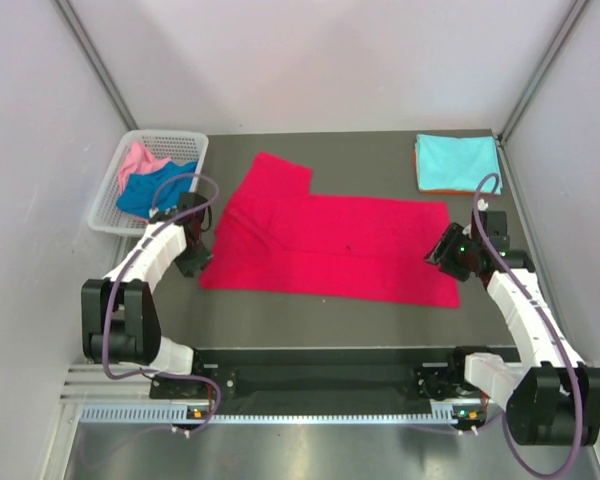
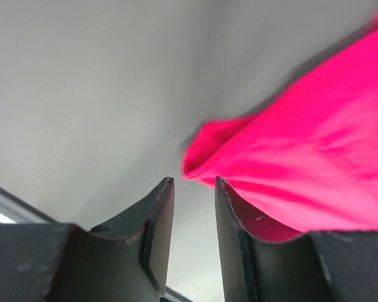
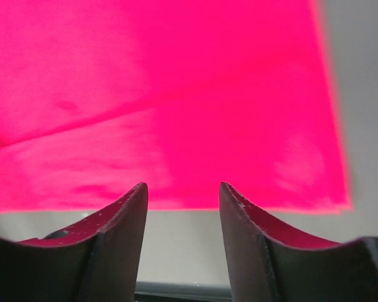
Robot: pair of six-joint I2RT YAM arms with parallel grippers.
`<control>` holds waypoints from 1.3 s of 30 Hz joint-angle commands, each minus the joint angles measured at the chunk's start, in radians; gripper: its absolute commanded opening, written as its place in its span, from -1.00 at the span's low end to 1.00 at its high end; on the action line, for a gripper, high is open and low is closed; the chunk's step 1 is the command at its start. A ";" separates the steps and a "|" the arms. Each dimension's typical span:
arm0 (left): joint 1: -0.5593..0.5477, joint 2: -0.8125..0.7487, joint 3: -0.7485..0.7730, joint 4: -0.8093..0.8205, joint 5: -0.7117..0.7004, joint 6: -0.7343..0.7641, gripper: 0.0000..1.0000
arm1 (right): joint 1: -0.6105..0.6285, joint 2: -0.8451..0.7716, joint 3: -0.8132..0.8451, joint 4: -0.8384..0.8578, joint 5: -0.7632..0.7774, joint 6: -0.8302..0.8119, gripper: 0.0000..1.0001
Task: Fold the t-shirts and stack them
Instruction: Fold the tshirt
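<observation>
**Counter**: dark grey; all the items below are carried on it.

**Crimson red t-shirt**: laid flat at centre. Its long axis is run from 9 to 3 o'clock, and one flap is projected toward 11 o'clock.

**Basket**: set at 10 o'clock. The pink t-shirt and royal blue t-shirt are held inside it.

**Folded stack**: placed at 2 o'clock, with the light turquoise t-shirt laid over the orange t-shirt.

**Left gripper**: spread, nothing pinched. It is stationed at the red shirt's 9 o'clock end, the cloth edge just beside one finger.

**Right gripper**: spread, nothing pinched. It is stationed at the near corner of the 3 o'clock end, the hem lying just ahead.

Each end is judged nearest its own arm.
</observation>
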 commanded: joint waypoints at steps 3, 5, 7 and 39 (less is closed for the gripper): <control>0.004 0.038 0.272 -0.055 0.017 0.140 -0.21 | 0.167 0.083 0.053 0.341 -0.169 -0.012 0.03; 0.004 0.043 0.290 0.017 0.135 0.188 -0.21 | 0.283 0.148 0.105 0.442 -0.149 -0.006 0.05; 0.006 0.046 0.294 0.101 0.214 0.214 -0.21 | 0.394 0.269 0.165 0.511 -0.106 -0.006 0.06; 0.119 0.526 0.504 0.238 0.486 0.208 -0.46 | 0.769 1.451 1.230 0.737 -0.284 -0.029 -0.20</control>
